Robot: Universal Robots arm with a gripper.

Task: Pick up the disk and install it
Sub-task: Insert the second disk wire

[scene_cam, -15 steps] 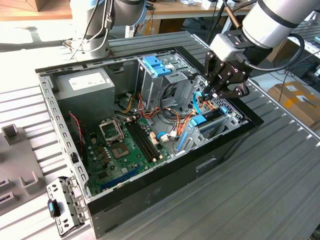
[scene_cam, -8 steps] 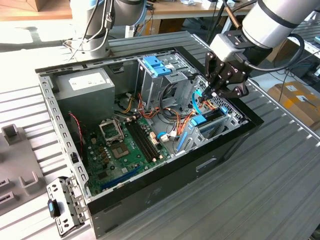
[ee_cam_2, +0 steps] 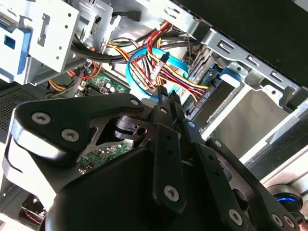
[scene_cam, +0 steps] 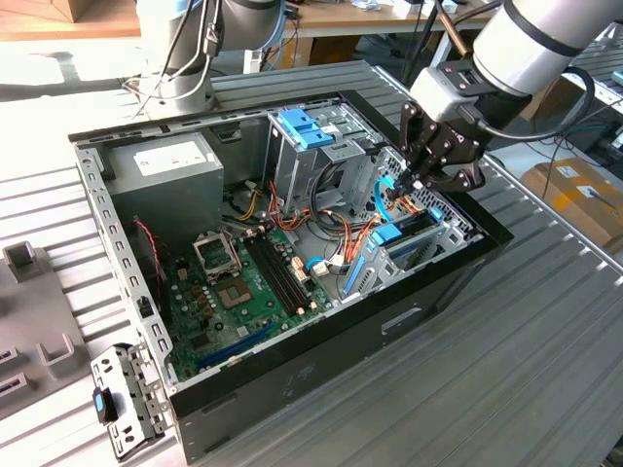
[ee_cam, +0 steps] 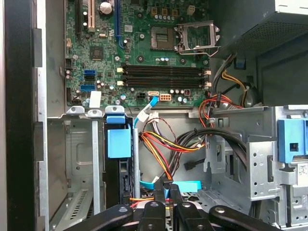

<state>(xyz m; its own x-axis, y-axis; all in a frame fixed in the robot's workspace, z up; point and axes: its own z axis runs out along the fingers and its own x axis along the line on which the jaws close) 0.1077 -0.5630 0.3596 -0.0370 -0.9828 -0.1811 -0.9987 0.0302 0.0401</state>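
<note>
One disk (ee_cam: 119, 159) sits upright in the case's corner bay; your gripper (ee_cam: 167, 188) hovers beside it, fingers (ee_cam: 160, 191) clenched on the blue cable.

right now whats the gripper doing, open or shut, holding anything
Gripper: nearly shut, fingertips pinching the blue cable; it hangs over the cables inside the open computer case, near the dark rectangular disk with blue plastic rails seated in the bay.

open computer case (scene_cam: 292, 379) | green motherboard (ee_cam: 139, 53) | grey power supply (scene_cam: 161, 161) | blue cable (ee_cam_2: 137, 67)
</note>
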